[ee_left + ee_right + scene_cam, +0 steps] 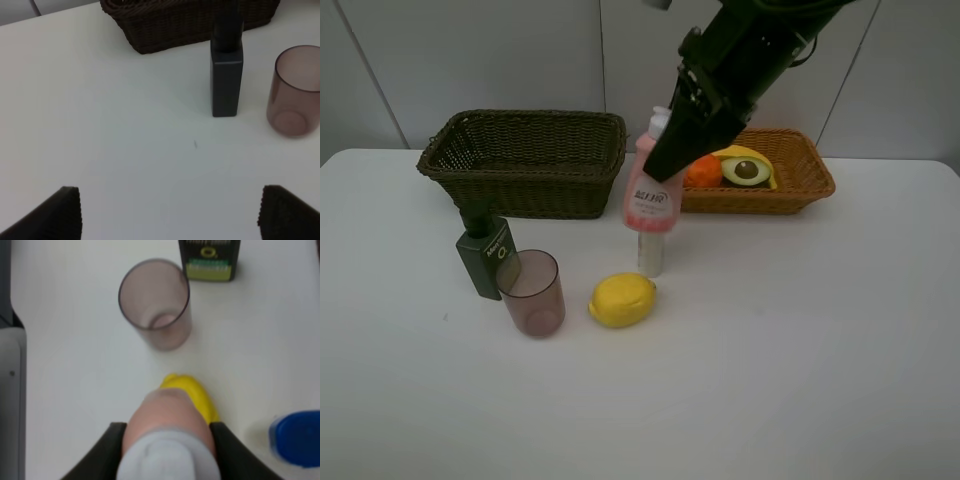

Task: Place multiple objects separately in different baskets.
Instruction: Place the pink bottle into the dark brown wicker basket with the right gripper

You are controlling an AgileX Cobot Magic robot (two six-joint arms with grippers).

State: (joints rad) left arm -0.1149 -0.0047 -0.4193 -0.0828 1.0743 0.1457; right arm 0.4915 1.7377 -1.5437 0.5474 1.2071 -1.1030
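**Sorting, partly done.** The bench [800,350] carries two baskets at its rear. The dark basket [525,160] shows nothing inside, though its floor is partly hidden. The tan basket [790,198] holds banana [740,152], avocado [747,169] and orange [703,171].

The right tool [665,160] pinches the pink bottle [651,200], raised clear of the bench. In the high view this bottle hides most of the white bottle [651,255], whose blue cap shows only in the right wrist view. The left tool [170,215] is spread over bare bench, holding nothing.

Judged left to sort: both bottles, pump bottle [485,255], tumbler [532,292], lemon [621,299].
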